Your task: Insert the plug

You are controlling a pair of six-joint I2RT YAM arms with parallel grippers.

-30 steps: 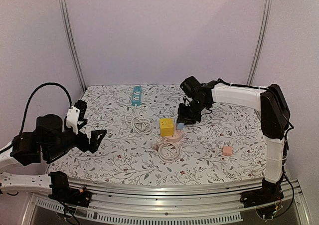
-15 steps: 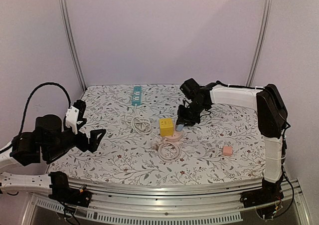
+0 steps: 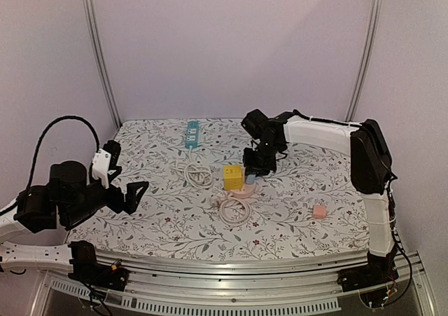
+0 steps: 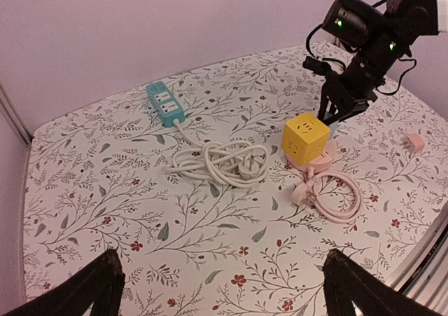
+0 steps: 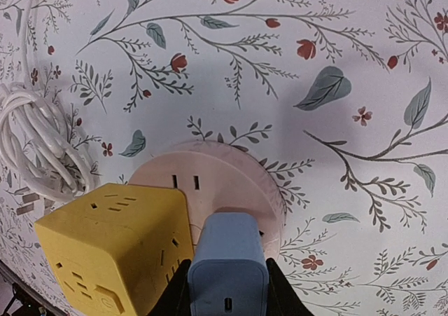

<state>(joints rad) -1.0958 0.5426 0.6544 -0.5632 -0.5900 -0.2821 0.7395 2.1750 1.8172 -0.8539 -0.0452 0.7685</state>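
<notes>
My right gripper (image 5: pixel 227 284) is shut on a light blue plug adapter (image 5: pixel 227 267) and holds it upright on the round pink socket hub (image 5: pixel 231 183); whether its pins are in the slots is hidden. A yellow cube socket (image 5: pixel 115 253) stands on the hub's left part, close beside the blue adapter. In the top view the right gripper (image 3: pixel 253 167) is just right of the yellow cube (image 3: pixel 233 177). The left wrist view shows the cube (image 4: pixel 306 140) and hub (image 4: pixel 327 153) under the right gripper (image 4: pixel 334 120). My left gripper (image 3: pixel 133 195) is open and empty at the table's left.
A teal power strip (image 3: pixel 192 133) lies at the back with its white cable coiled (image 3: pixel 198 174) left of the cube. The hub's pink cable is coiled (image 3: pixel 236 209) in front of it. A small pink adapter (image 3: pixel 319 211) lies at the right front.
My right gripper has barely moved and still holds the blue adapter on the hub, next to the yellow cube. The left arm has not moved.
</notes>
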